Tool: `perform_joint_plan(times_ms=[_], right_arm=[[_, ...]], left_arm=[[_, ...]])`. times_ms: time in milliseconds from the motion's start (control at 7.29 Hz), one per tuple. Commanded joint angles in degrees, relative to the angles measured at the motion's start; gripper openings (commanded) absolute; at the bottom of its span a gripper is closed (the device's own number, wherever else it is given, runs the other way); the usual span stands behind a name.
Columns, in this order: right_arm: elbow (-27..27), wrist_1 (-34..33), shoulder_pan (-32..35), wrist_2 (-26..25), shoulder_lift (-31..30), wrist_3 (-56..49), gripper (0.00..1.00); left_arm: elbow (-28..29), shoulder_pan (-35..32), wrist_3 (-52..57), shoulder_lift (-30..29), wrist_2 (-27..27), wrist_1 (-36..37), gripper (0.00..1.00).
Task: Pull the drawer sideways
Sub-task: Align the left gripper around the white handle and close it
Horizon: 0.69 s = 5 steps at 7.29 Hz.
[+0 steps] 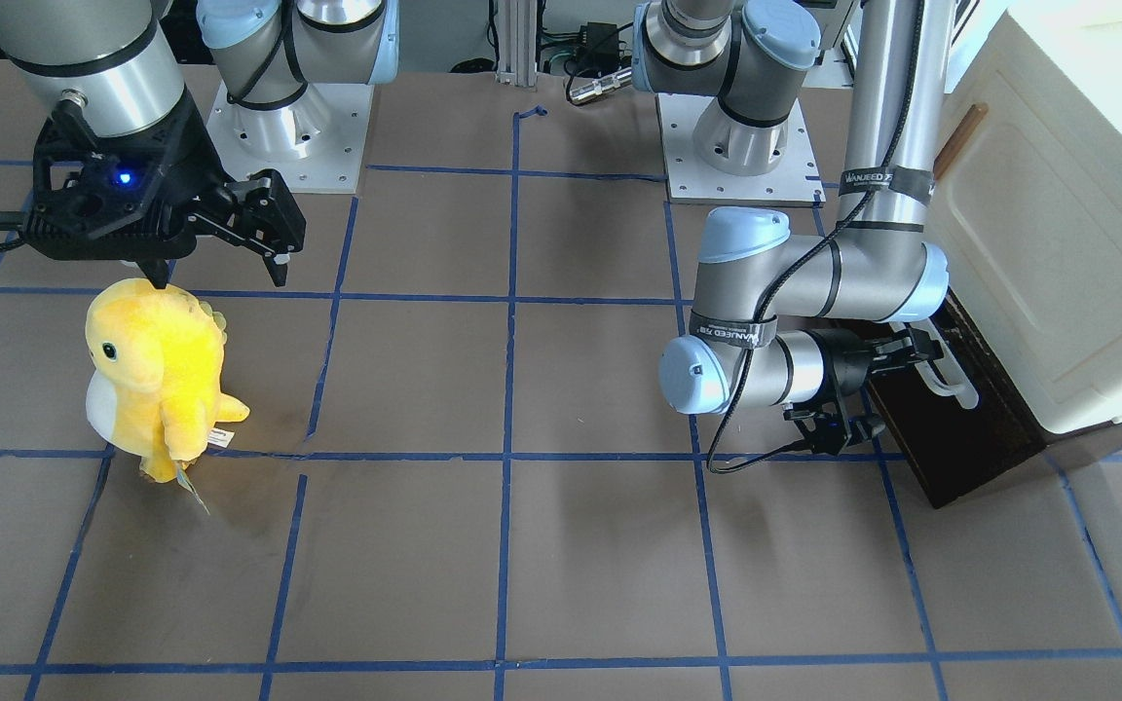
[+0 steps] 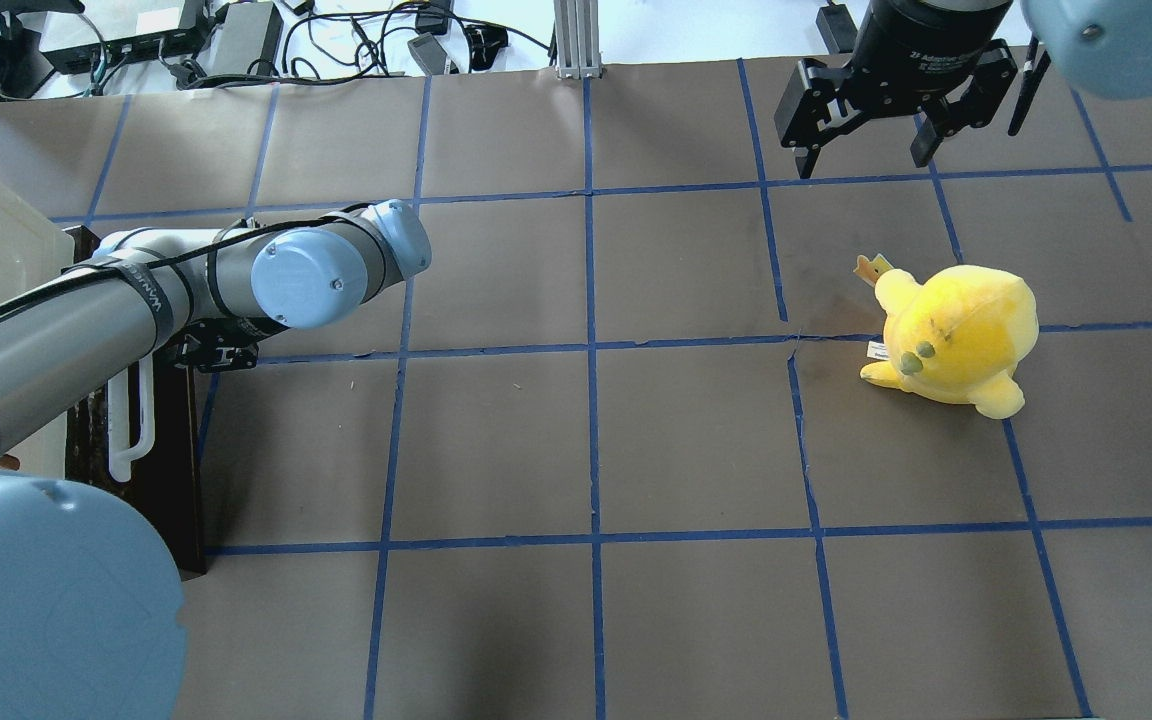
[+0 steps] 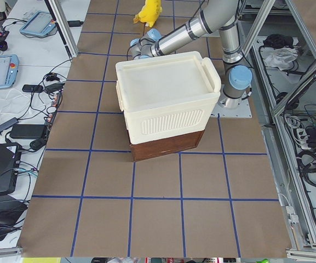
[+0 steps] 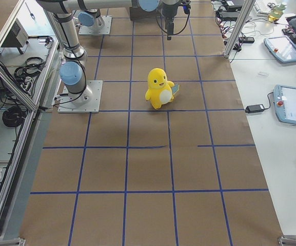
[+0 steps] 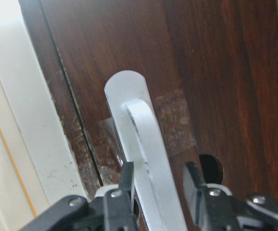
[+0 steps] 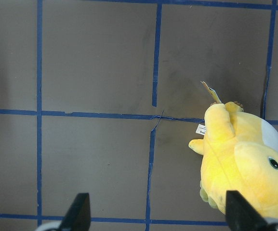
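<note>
The drawer's dark brown front (image 1: 970,438) sits at the foot of the cream cabinet (image 1: 1058,243), with its long white bar handle (image 1: 953,378) facing the table. My left gripper (image 1: 915,352) is at the handle's end. In the left wrist view its fingers (image 5: 122,185) stand on either side of the white handle (image 5: 146,144), open, with a small gap on the right side. The drawer front (image 5: 216,72) fills that view. In the overhead view the handle (image 2: 126,420) shows below the left arm. My right gripper (image 1: 220,277) is open and empty above the table.
A yellow plush toy (image 1: 157,375) stands on the table under the right gripper, also in the overhead view (image 2: 951,335) and the right wrist view (image 6: 240,163). The cream cabinet (image 3: 166,98) stands at the table's left end. Blue tape lines grid the brown table.
</note>
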Motion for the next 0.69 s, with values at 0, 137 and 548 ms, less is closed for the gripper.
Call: perform_joint_plan(times_ms=[0,137,548], right_arm=[[0.0,0.0,0.0,0.0,0.0,0.0,1.00],[0.0,0.0,0.0,0.0,0.0,0.0,1.00],[0.0,0.0,0.0,0.0,0.0,0.0,1.00]], left_arm=[[0.0,0.0,-0.2,-0.2,0.0,0.0,0.37],[0.1,0.0,0.0,-0.1,-0.1,0.0,0.35],[0.1,0.0,0.1,-0.1,-0.1,0.1,0.29]])
